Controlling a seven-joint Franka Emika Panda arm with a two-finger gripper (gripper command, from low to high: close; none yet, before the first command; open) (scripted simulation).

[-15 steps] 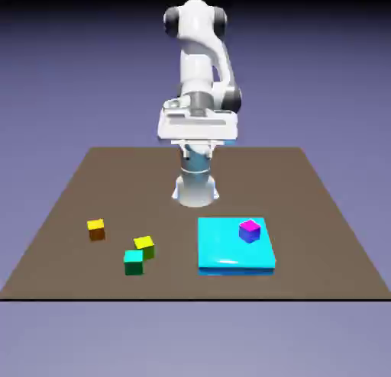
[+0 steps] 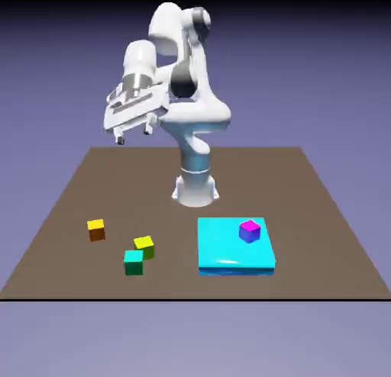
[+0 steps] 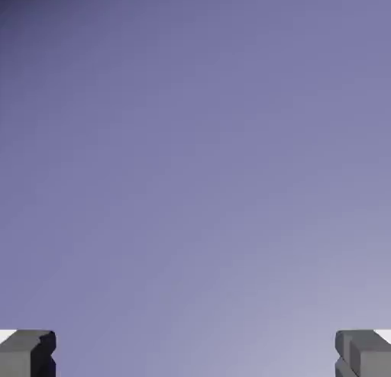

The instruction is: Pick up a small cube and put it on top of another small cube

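Orange-brown cube (image 2: pixel 95 230) with the bright yellow top sat on the tabletop (image 2: pixel 69 192), toward the exterior view's left, nothing touching it. Flat matte faces, sharp edges, no texture.

Olive-sided cube (image 2: pixel 144 246) with a yellow top sat to the right of it in that view, well apart from it. Teal-topped green cube (image 2: pixel 134 262) was just beside the olive one, on its near-left corner; couldn't tell if they touched.

Cyan slab (image 2: pixel 229 253) lay flat on the exterior view's right: low, square, glossy, with a pale highlight across the front of its top. Small magenta-and-blue cube (image 2: pixel 249 231) sat on its far right part.

Tabletop was a plain flat brown sheet, no grain.

Arm (image 2: pixel 187 85) was smooth white shell with dark grey joints, rounded links, standing on a cylindrical base near the middle of the tabletop. It leaned toward the exterior view's left, with the hand (image 2: pixel 131 134) high above the tabletop, well clear of every cube.

Hand was spread wide, holding nothing. In the hand view the two blocky grey fingertips (image 3: pixel 27 352) sat at opposite bottom corners, with only blank blue-violet backdrop (image 3: pixel 195 162) between them, no tabletop or cubes in frame.
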